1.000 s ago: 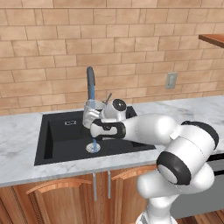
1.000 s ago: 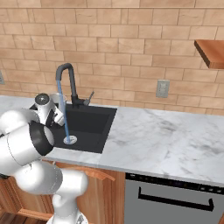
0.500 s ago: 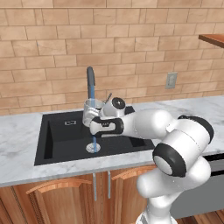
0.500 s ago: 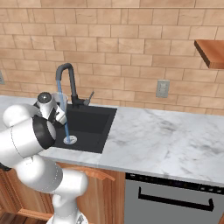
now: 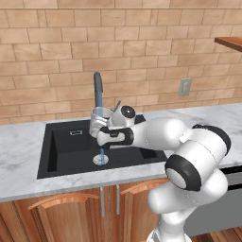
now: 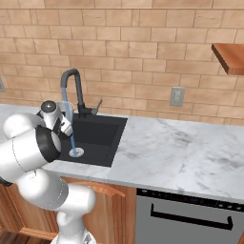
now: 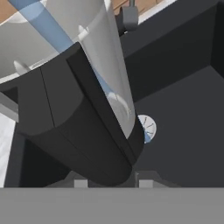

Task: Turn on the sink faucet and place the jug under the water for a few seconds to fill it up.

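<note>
Brown brick backed the grey marble counter (image 5: 19,142) and matte black rectangular sink (image 5: 71,146). Over it, the two-finger gripper (image 5: 105,137) clasped the clear glass jug (image 5: 100,121) by its black handle, under the dark gooseneck faucet (image 5: 98,87), bright blue water (image 5: 101,155) running.

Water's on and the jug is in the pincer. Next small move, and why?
Probably hold the jug steady under the faucet: the water passes through it and reaches the drain, with the pincer gripping it over the sink.
</note>
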You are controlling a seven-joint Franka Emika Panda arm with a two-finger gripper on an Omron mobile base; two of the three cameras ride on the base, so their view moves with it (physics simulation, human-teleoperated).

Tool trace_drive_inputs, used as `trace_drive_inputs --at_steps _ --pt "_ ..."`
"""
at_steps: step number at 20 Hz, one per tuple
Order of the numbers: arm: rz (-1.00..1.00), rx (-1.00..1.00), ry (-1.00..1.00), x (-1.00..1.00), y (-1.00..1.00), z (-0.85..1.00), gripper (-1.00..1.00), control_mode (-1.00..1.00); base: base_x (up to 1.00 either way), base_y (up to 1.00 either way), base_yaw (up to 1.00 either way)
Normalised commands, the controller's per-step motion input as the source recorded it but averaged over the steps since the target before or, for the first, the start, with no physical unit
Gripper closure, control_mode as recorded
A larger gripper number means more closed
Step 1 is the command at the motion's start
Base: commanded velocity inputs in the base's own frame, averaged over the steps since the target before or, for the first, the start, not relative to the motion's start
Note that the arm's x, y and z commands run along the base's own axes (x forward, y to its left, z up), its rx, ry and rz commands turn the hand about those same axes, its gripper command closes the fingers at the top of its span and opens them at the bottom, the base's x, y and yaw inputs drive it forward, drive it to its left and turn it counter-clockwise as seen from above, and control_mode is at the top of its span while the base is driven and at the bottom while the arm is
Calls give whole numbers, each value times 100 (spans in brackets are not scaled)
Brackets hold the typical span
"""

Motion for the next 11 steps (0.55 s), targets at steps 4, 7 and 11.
trace_drive_inputs --at_steps 4,7,11 --pt "0 0 0 0 0 1 100 -100 0 0 0" --pt "0 0 1 0 0 6 100 -100 0 0 0" --pt "0 0 0 0 0 6 100 -100 0 0 0"
